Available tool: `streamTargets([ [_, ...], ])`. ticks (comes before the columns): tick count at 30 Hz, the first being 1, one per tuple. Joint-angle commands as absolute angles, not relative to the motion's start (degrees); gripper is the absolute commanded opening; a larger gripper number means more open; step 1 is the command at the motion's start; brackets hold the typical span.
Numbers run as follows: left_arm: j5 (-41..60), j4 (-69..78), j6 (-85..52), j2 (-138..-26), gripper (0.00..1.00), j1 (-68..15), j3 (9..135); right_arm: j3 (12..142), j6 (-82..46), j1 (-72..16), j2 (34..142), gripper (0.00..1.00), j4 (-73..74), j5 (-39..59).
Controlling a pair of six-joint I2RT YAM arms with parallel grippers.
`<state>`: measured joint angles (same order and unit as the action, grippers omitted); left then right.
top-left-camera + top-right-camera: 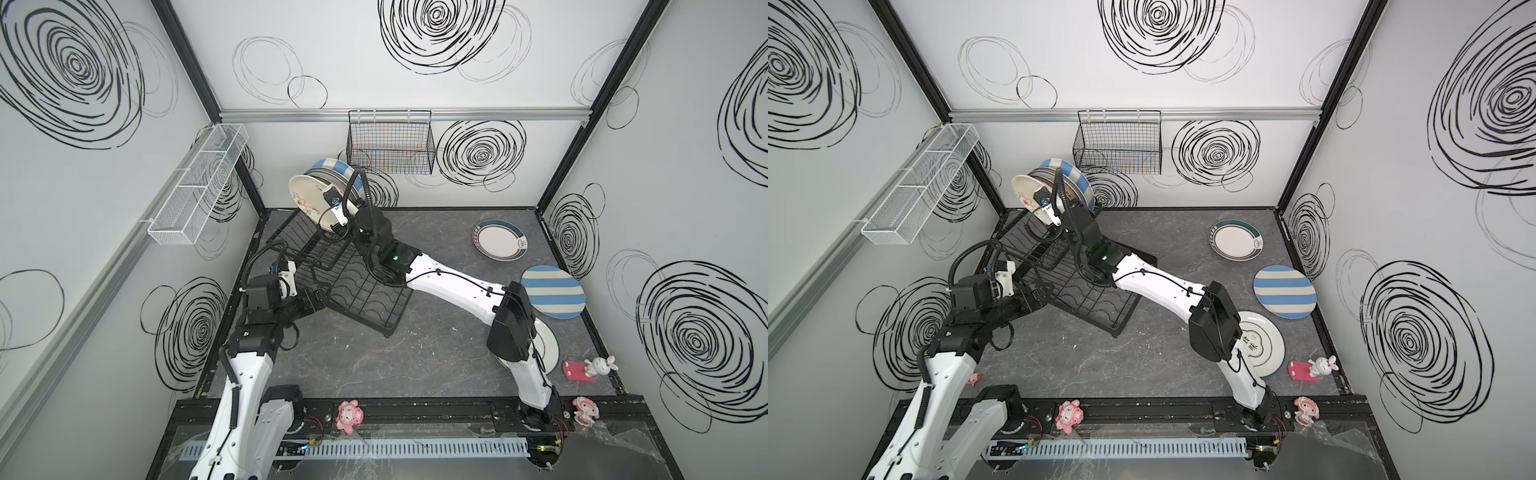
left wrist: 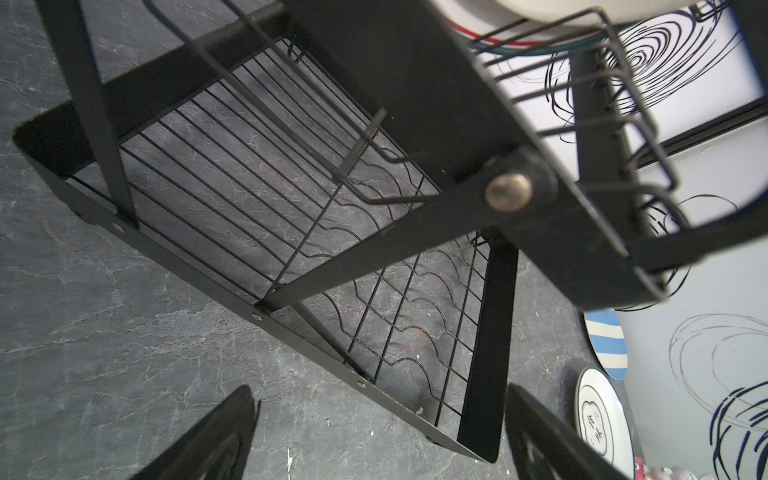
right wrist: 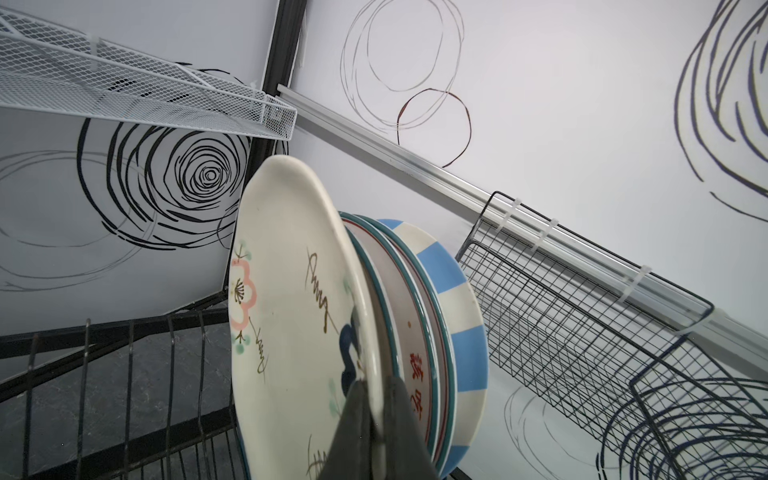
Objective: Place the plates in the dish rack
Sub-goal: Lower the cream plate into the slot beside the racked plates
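Now: right gripper (image 3: 376, 386) clamped on floral plate's (image 3: 291, 311) rim; plate upright at the rack's (image 1: 365, 291) upper tier, worktop's (image 1: 436, 353) far-left corner. Judgement: seat its edge in a slot, parallel to neighbours, before letting go. Left gripper (image 2: 378, 399) open, empty, beside rack. Count: one rack; at least three racked plates (image 3: 440, 291) behind it; three flat plates (image 1: 552, 291) by right edge.

Two black Chinese characters, stacked inside cloud outline, centre of white plate (image 1: 1264, 340) lying on table (image 1: 1100, 365); look to me like 食味, not certain. Red Chinese characters on teal-rimmed plate (image 3: 411, 328) standing in dish rack (image 1: 365, 299); partly hidden, I can't read them. Brown script-like scrawls on floral plate (image 3: 291, 311); illegible to me.
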<state>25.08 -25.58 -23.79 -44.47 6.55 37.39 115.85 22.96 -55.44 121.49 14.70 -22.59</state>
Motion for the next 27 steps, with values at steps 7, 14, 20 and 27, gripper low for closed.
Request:
streamTargets([
  [7, 25.8, -23.7, -23.4, -44.3, 0.96, 7.1, 36.9, 121.5, 21.6, -54.7, 123.0, 0.0, 19.4, -23.5],
  [14, 25.8, -23.6, -23.4, -44.3, 0.96, 7.1, 36.9, 121.9, 21.0, -54.6, 123.6, 0.06, 18.3, -24.3],
  [20, 25.8, -23.8, -23.4, -44.0, 0.96, 7.1, 37.0, 121.8, 20.9, -54.6, 123.1, 0.31, 17.5, -24.7],
  [27, 25.8, -24.1, -23.2, -43.4, 0.96, 7.1, 37.5, 122.0, 21.0, -55.3, 121.7, 0.45, 16.6, -24.7],
])
